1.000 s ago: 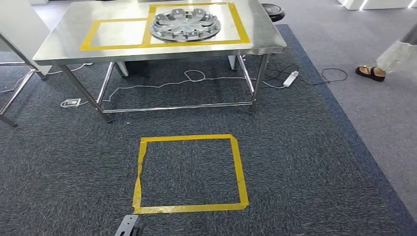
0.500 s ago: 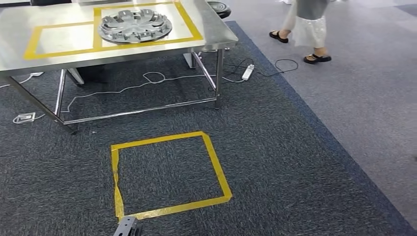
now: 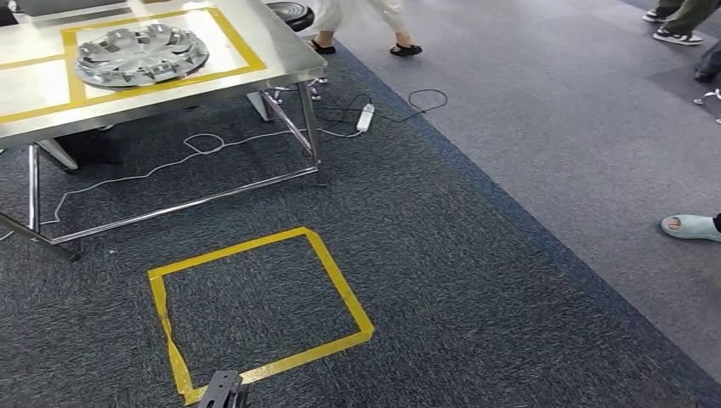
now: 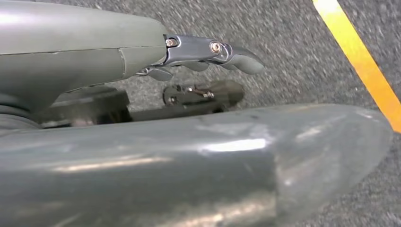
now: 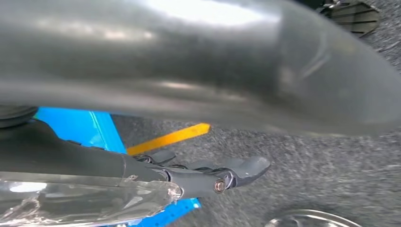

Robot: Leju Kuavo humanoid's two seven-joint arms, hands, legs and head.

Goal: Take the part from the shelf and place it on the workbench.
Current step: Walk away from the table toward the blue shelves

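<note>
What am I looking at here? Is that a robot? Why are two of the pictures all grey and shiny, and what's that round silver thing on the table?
Yes, it's a walking robot with two arms, and all three pictures come from its own cameras. The wide picture is from its head, looking down at a dark carpet. There you see a metal table with a round silver part lying inside a yellow tape outline. A yellow tape square marks the floor, and a white power strip lies beside the table. People's feet pass nearby.

The two shiny grey pictures are from cameras on the robot's wrists, so close that the grey thumb looks huge. One shows the left hand, the other the right hand. Both hang above the carpet with fingers apart, holding nothing.
</note>
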